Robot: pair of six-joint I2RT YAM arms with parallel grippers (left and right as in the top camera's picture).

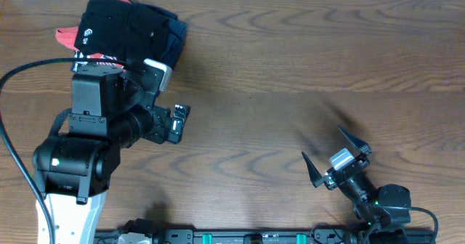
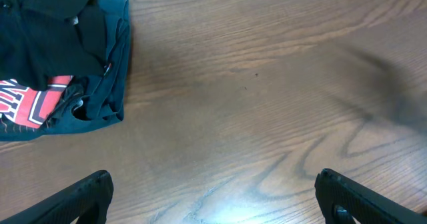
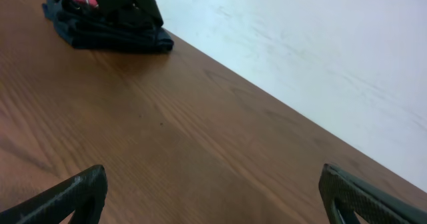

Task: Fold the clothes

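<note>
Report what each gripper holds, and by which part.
Nothing is held: the left gripper and right gripper are open and empty, clear of the black T-shirt.

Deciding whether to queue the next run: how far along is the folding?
Looks done: the black T-shirt lies as a compact bundle atop the red T-shirt and navy garment at the far left of the table. In hand: nothing; left gripper and right gripper are both open and empty. Left: perhaps tidying its rumpled edges.
</note>
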